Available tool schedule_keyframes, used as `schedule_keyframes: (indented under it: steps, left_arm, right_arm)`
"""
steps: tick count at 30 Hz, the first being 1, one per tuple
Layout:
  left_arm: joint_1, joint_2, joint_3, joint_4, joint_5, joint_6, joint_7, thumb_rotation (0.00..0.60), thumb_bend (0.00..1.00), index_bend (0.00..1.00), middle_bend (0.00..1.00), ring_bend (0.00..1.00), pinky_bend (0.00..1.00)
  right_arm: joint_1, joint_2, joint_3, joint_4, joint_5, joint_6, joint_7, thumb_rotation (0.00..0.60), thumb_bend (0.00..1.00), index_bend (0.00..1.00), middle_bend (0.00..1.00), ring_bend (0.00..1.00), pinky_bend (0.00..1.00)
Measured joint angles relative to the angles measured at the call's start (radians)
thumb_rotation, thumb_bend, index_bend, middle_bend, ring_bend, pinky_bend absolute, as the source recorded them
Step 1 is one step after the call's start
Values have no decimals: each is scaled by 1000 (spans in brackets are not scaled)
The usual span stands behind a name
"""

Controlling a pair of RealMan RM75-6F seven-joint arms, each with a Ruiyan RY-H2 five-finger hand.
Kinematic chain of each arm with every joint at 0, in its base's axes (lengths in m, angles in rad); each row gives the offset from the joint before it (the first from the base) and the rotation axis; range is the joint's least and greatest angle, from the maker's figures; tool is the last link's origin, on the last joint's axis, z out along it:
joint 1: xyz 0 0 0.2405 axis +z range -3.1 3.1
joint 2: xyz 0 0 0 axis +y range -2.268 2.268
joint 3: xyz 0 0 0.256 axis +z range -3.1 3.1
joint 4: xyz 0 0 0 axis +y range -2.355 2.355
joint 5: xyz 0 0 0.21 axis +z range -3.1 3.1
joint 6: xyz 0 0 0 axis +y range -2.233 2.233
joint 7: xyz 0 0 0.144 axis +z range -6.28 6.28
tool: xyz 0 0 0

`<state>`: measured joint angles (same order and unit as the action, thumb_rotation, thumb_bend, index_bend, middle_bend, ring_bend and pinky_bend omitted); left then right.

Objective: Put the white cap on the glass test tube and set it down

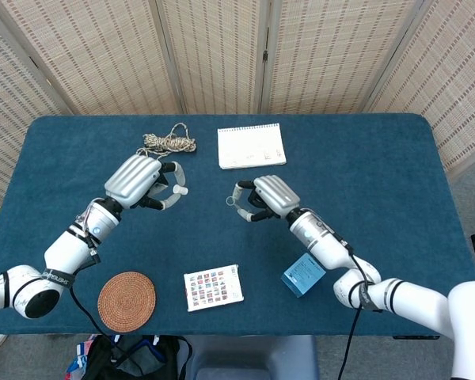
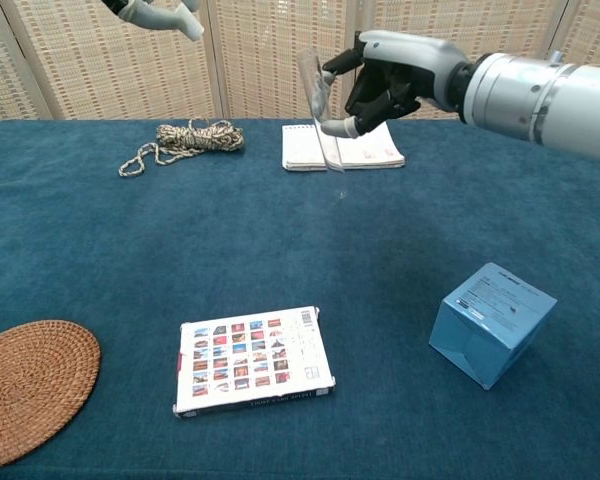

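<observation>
Right robot hand point(image 2: 380, 85) holds the glass test tube point(image 2: 320, 110) in front of the notepad point(image 2: 365, 150); left robot hand point(image 1: 146, 184) pinches the white cap point(image 1: 183, 190).

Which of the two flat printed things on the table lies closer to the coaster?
The card with the grid of small colour pictures, just right of the woven coaster at the near edge. The white spiral notepad lies at the far side.
</observation>
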<state>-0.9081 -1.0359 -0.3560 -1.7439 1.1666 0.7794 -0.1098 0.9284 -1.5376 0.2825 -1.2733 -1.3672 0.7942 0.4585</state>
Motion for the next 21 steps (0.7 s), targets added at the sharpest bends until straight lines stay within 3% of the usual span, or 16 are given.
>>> schedule_keyframes:
  steps: [8,21]
  left_arm:
    - [-33,-3,-7,-21,-10,10,59,600,342,539,1000,1000,1000]
    - [-94,-11,15,-44,-29,49,288,600,342,540,1000,1000,1000]
  right_arm:
    - [52,-37,18,32,6,-45,67,600,433,902,1000,1000,1000]
    - [89,-38,30,43,41,-96,96,600,433,902,1000,1000,1000]
